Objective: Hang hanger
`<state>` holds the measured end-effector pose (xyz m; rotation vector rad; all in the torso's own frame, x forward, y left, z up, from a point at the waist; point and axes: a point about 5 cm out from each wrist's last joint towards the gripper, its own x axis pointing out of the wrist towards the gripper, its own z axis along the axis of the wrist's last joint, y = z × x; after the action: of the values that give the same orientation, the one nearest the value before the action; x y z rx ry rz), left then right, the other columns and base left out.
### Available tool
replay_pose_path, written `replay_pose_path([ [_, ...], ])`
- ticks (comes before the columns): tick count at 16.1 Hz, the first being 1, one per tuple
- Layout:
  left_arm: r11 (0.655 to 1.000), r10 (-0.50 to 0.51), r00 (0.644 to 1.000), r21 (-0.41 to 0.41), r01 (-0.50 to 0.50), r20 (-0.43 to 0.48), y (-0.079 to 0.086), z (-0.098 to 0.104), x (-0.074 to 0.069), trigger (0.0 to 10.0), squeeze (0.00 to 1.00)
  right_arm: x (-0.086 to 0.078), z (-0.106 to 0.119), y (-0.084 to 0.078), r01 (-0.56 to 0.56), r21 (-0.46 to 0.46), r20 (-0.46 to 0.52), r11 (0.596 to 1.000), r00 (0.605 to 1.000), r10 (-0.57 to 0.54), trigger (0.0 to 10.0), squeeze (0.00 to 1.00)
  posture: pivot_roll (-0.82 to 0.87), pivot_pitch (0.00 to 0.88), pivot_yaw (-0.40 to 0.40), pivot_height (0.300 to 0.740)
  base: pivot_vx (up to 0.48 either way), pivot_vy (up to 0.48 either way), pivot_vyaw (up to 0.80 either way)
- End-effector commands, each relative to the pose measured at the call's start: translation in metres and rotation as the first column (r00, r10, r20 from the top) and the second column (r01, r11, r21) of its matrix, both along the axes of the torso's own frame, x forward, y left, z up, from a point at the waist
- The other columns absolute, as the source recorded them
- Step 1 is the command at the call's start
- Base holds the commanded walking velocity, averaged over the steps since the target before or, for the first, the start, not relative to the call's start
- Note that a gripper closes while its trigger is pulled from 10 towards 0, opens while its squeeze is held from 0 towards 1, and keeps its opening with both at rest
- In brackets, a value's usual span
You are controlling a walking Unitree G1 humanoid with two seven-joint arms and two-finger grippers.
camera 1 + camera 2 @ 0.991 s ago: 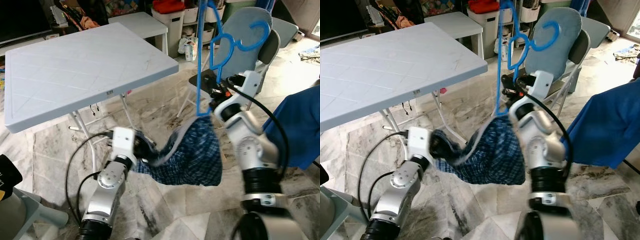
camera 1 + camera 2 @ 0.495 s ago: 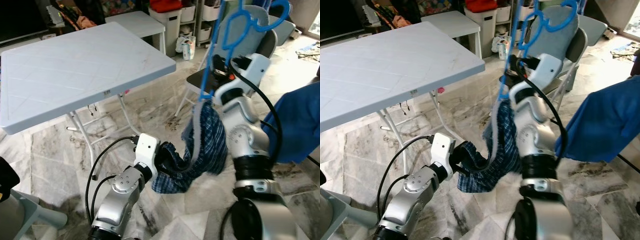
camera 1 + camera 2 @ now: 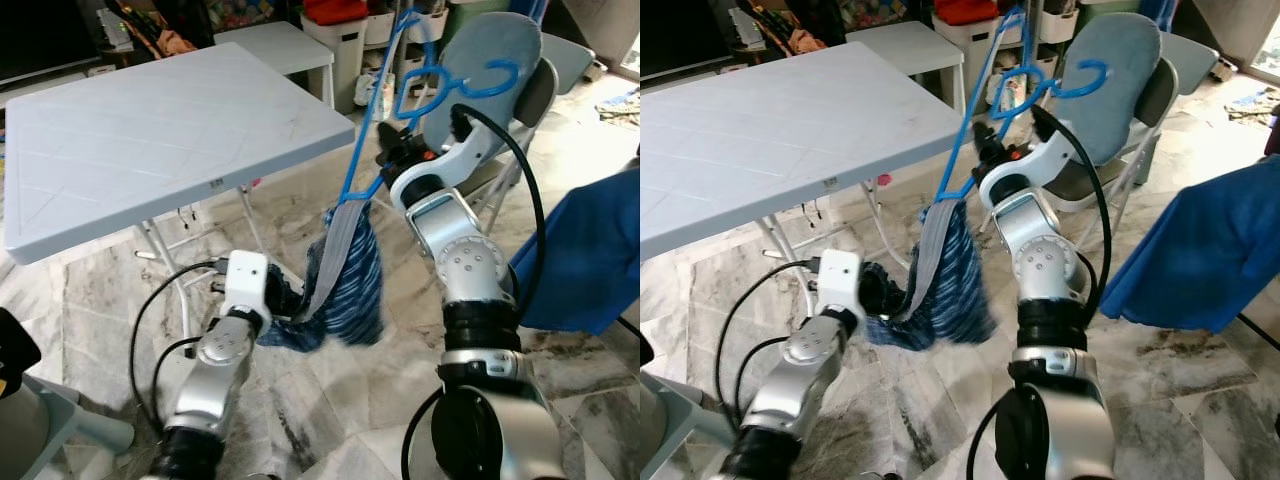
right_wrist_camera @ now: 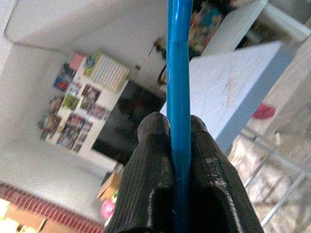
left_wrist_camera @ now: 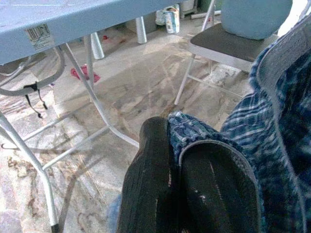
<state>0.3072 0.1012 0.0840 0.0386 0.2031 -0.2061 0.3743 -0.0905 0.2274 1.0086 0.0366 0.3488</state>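
A blue plastic hanger (image 3: 400, 90) is held upright in front of me, tilted, with its hook (image 3: 490, 75) pointing right. My right gripper (image 3: 393, 160) is shut on the hanger's bar (image 4: 178, 97). A blue plaid garment (image 3: 345, 275) hangs from the hanger's lower corner and drapes down to the left. My left gripper (image 3: 283, 300) is low on the left, shut on the garment's hem (image 5: 189, 138).
A light grey folding table (image 3: 150, 130) stands on the left with its metal legs (image 5: 97, 111) close to my left arm. A folding chair with a blue cushion (image 3: 490, 50) stands behind the hanger. A blue cloth (image 3: 590, 250) hangs at the right. The floor is marble tile.
The right gripper has swung the hanger left and tilted it. The garment now hangs narrower and further left. The left gripper has kept hold of the hem and stayed nearly in place.
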Motion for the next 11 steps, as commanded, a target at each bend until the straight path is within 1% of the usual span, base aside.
replay_pose_path([
  [1, 1.000, -0.029, 1.000, 0.010, 0.028, 0.011, -0.008, 0.002, 0.003, 0.0, 0.00, -0.009, -0.001, 0.023, -0.070, 0.048, -0.010, 0.996, 0.997, 0.071, 10.0, 0.00, -0.11, 0.007, 0.014, 0.740, 0.000, 0.000, 0.00],
  [2, 0.998, -0.068, 0.998, 0.009, 0.068, 0.005, -0.018, 0.002, 0.003, 0.0, 0.00, -0.013, 0.000, 0.028, -0.094, 0.051, -0.006, 0.994, 0.995, 0.095, 10.0, 0.00, -0.11, 0.007, 0.014, 0.740, 0.000, 0.000, 0.00],
  [3, 0.979, -0.206, 0.979, 0.002, 0.206, -0.001, -0.043, 0.003, 0.002, 0.0, 0.00, -0.017, 0.006, 0.034, -0.115, 0.010, 0.048, 0.993, 0.992, 0.115, 10.0, 0.00, -0.11, 0.002, 0.014, 0.740, 0.000, 0.000, 0.00],
  [4, 0.942, -0.333, 0.943, -0.027, 0.333, 0.031, -0.063, 0.012, -0.002, 0.0, 0.00, -0.017, 0.012, 0.033, -0.066, -0.057, 0.117, 0.996, 0.990, 0.072, 10.0, 0.00, -0.11, 0.002, 0.014, 0.740, 0.000, 0.000, 0.00],
  [5, 0.907, -0.416, 0.907, -0.040, 0.419, 0.059, -0.076, 0.019, -0.005, 0.0, 0.00, -0.017, 0.016, 0.030, -0.023, -0.094, 0.164, 0.995, 0.986, 0.038, 10.0, 0.00, -0.11, 0.002, 0.014, 0.740, 0.000, 0.000, 0.00],
  [6, 0.855, -0.506, 0.858, -0.076, 0.513, 0.094, -0.091, 0.028, -0.011, 0.0, 0.00, -0.017, 0.023, 0.026, 0.065, -0.196, 0.240, 0.978, 0.971, -0.016, 10.0, 0.00, -0.11, 0.002, 0.017, 0.740, 0.000, 0.000, 0.00],
  [7, 0.784, -0.592, 0.794, -0.130, 0.607, 0.138, -0.107, 0.041, -0.020, 0.0, 0.00, -0.018, 0.031, 0.026, 0.151, -0.296, 0.321, 0.943, 0.946, -0.051, 10.0, 0.00, -0.11, 0.003, 0.020, 0.740, 0.000, 0.000, 0.00],
  [8, 0.768, -0.607, 0.781, -0.144, 0.624, 0.146, -0.110, 0.043, -0.022, 0.0, 0.00, -0.018, 0.032, 0.027, 0.154, -0.291, 0.317, 0.944, 0.947, -0.057, 10.0, 0.00, -0.11, 0.003, 0.020, 0.740, 0.000, 0.000, 0.00],
  [9, 0.713, -0.658, 0.731, -0.165, 0.682, 0.181, -0.117, 0.050, -0.029, 0.0, 0.00, -0.018, 0.037, 0.030, 0.233, -0.379, 0.373, 0.895, 0.924, -0.082, 10.0, 0.00, -0.11, 0.004, 0.022, 0.740, 0.000, 0.000, 0.00],
  [10, 0.692, -0.670, 0.715, -0.181, 0.699, 0.200, -0.119, 0.054, -0.031, 0.0, 0.00, -0.022, 0.043, 0.034, 0.337, -0.494, 0.482, 0.802, 0.874, -0.070, 10.0, 0.00, -0.10, 0.005, 0.022, 0.740, 0.000, 0.000, 0.00],
  [11, 0.683, -0.675, 0.708, -0.186, 0.706, 0.209, -0.119, 0.055, -0.032, 0.0, 0.00, -0.024, 0.044, 0.035, 0.386, -0.532, 0.528, 0.753, 0.847, -0.061, 10.0, 0.00, -0.10, 0.005, 0.022, 0.740, 0.000, 0.000, 0.00],
])
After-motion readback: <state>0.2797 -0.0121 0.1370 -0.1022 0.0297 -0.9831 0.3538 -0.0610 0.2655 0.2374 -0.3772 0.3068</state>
